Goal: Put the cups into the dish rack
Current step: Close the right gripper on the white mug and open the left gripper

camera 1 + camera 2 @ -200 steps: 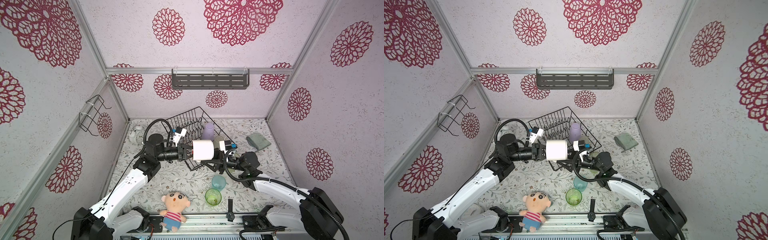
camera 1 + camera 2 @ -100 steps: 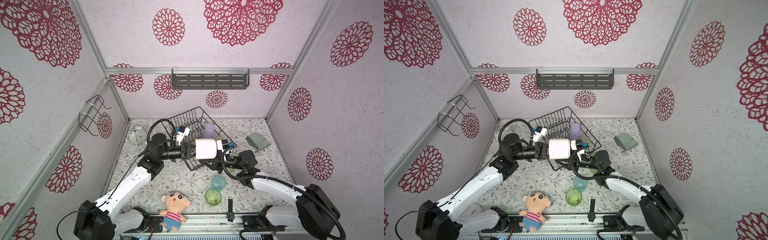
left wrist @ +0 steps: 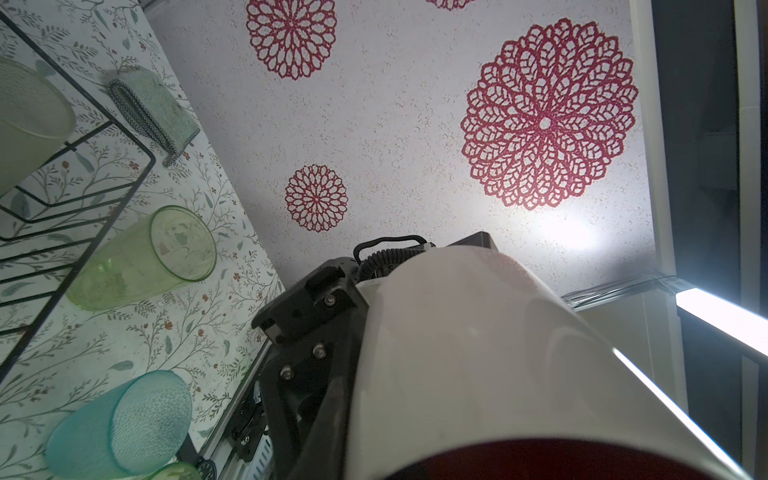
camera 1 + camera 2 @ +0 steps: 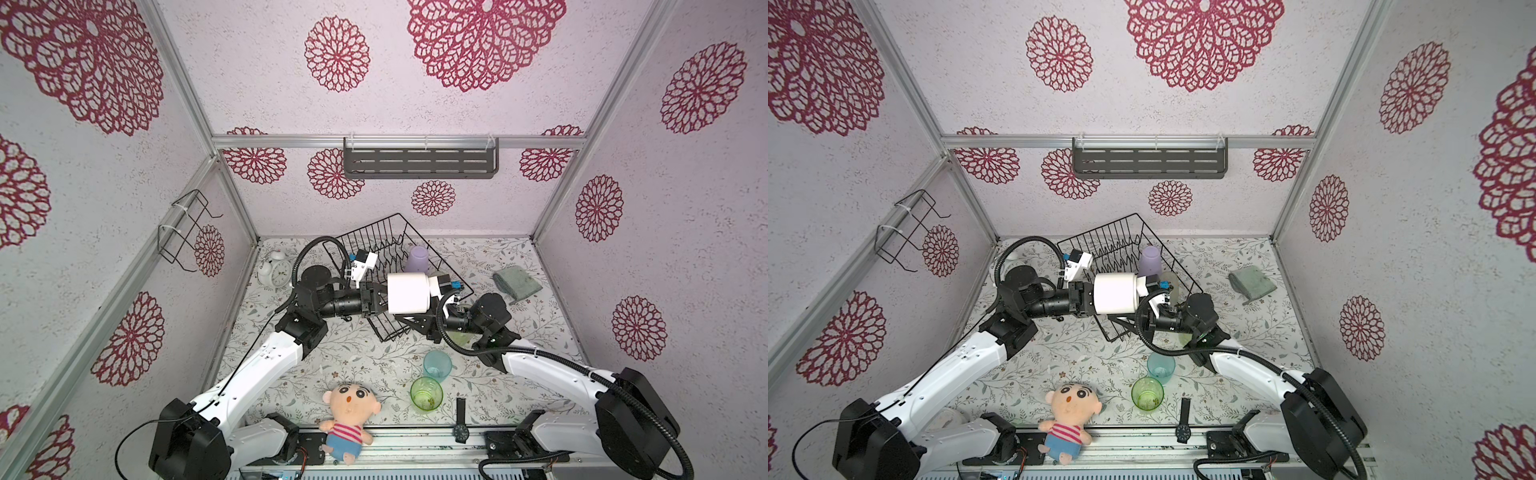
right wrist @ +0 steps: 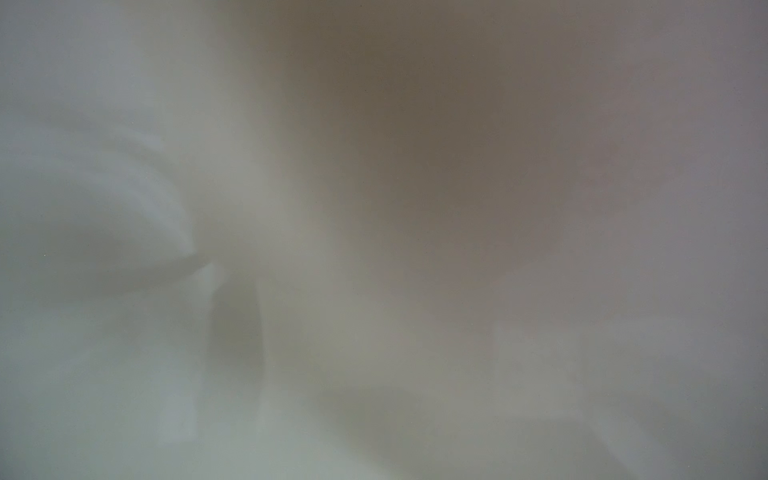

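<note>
Closing is the change on record: the right gripper [image 4: 415,322], part-open beside the mug a second ago, is now nearly shut at the near side of the white ceramic mug with red inside [image 4: 408,293]. Its wrist view shows only blurred white surface, so the contact point is hidden. A pinch on the mug's handle or wall is my reading, not a sighting. Mug position is almost unchanged: it lies horizontal in the air over the near corner of the large black wire dish rack [image 4: 374,243]. The left gripper [image 4: 383,297] remains clamped on the mug's mouth end, and the red interior shows in its wrist view. Assessment: a handover between the arms is in progress, and the mug is not yet loaded. Inside the rack sit the lilac tumbler [image 4: 417,258] and the frosted beige tumbler [image 3: 29,120]. Outstanding on the table are one clear green tumbler [image 3: 145,257] upright just beside the rack, plus the teal tumbler [image 4: 437,364] and a second clear green tumbler [image 4: 426,394], both upright.
</note>
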Robot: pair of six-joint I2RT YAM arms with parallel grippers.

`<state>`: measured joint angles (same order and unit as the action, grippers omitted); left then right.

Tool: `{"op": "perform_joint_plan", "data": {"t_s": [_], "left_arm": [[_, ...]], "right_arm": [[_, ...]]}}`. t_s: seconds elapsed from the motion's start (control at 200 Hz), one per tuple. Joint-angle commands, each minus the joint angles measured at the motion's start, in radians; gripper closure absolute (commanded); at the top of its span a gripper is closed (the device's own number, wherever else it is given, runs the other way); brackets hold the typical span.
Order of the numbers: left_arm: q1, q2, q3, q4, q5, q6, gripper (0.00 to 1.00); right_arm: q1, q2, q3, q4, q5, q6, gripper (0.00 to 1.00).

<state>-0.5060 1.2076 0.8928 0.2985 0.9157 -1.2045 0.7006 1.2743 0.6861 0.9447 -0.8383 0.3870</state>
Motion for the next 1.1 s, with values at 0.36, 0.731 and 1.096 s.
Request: {"op": "perform_joint_plan", "data": {"t_s": [0.36,0.731,1.096], "left_arm": [[0.161,-0.066,-0.101,-0.034,-0.04,0.018,0.41],[0.343,-0.257,-0.084,-0.676,-0.439,0.347,0.19],[0.384,-0.381,-0.067,-1.007,-0.792,0.42,0.0]], "right_arm": [[-0.016,-0.058,0.128,-0.327,0.12,-0.174,1.0],[-0.024,0.052,0.431,-0.99,0.503,-0.338,1.0],[-0.018,0.426,0.893,-1.56,0.742,-0.373,1.0]]}}
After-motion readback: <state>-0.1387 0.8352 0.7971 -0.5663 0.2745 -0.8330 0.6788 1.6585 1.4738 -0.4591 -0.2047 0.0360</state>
